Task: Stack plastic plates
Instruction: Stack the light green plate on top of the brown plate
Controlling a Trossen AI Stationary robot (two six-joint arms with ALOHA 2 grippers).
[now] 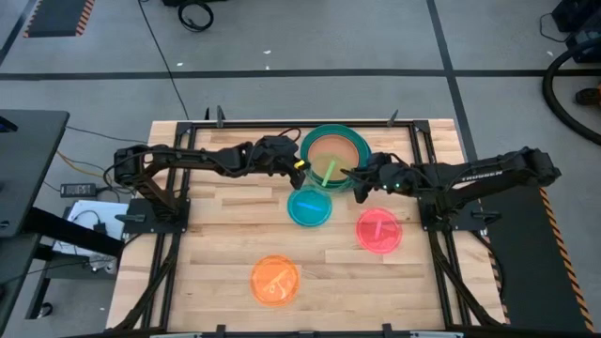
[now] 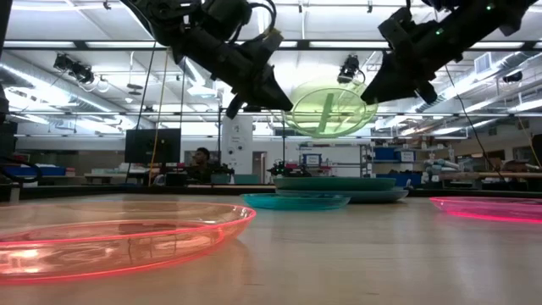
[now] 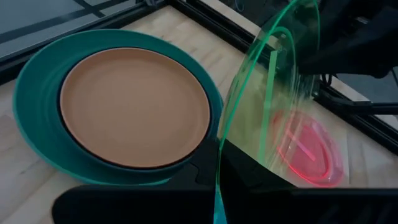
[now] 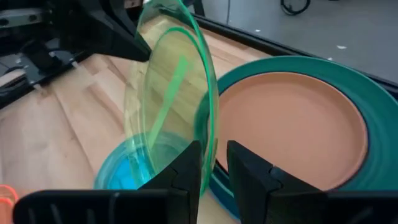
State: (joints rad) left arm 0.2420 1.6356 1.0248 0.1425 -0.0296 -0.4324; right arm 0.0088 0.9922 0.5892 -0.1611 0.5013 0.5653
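Note:
A clear green plate (image 1: 327,174) (image 2: 330,110) hangs in the air at a slant between my two grippers. My left gripper (image 1: 302,169) is at its left rim and my right gripper (image 1: 352,178) at its right rim, the left shut on it and the right part open. Behind it a peach-tan plate (image 1: 335,150) lies in a large teal-green plate (image 1: 307,141) at the table's far middle. A cyan plate (image 1: 309,207), a pink-red plate (image 1: 378,230) and an orange plate (image 1: 274,280) lie flat on the wood. My left gripper pinches the green plate's rim (image 3: 219,155) between its two fingers, coming level from the table's left. The plate is held at a slant, lifted clear. My right gripper has the opposite rim (image 4: 213,146) between its two fingers, coming from the table's right. The plate tilts slightly over the cyan plate (image 4: 124,171).
A black metal frame (image 1: 413,141) runs along the table's sides, and both arm bases stand at the left and right edges. Bare wood lies along the near edge (image 1: 376,300) beside the orange plate. A person (image 2: 201,161) sits far off in the room.

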